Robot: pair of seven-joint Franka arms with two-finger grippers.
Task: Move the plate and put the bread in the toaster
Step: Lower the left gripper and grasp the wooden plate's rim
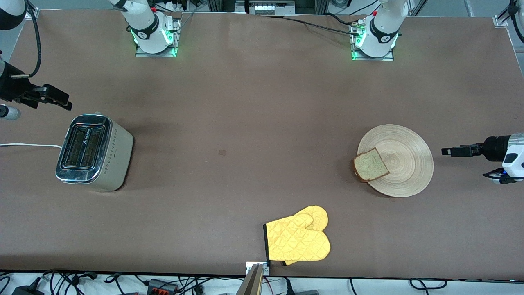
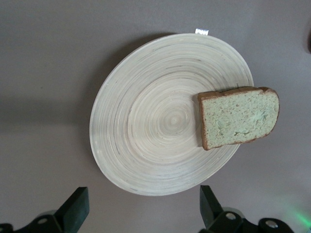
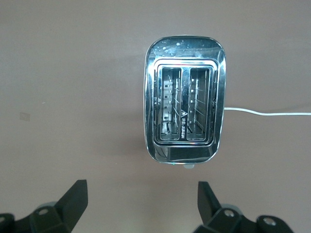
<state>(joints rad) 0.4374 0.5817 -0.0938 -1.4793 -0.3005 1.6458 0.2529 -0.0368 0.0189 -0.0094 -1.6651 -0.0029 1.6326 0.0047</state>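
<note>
Left tool [image 2: 141, 211]: held in the air just off the plate's edge at the left arm's end of the table [image 1: 229, 123]; fingers spread, nothing gripped.
Right tool [image 3: 141, 208]: held in the air near the toaster at the right arm's end; fingers spread, nothing gripped.
Plate: large round light wooden plate [image 1: 403, 157] with ring grain, flat on the brown table.
Bread: one square light brown slice with darker crust [image 1: 371, 164], lying flat on the plate's rim on the side toward the toaster, one part overhanging the table; its rounded top crust is turned away from the plate's centre.
Toaster: boxy chrome-topped toaster with beige sides [image 1: 93, 152], upright, both slots empty and facing up; slots and long axis run roughly from the front camera toward the robots' bases; white cord [image 1: 28, 145] led off toward the table's end.
Other item: yellow quilted oven mitt [image 1: 299, 239], nearer the front camera, well apart from both.
Step in hand: judged the start; nothing is yet grasped.
Next move: the left tool is judged to need lowering onto the plate's rim.
</note>
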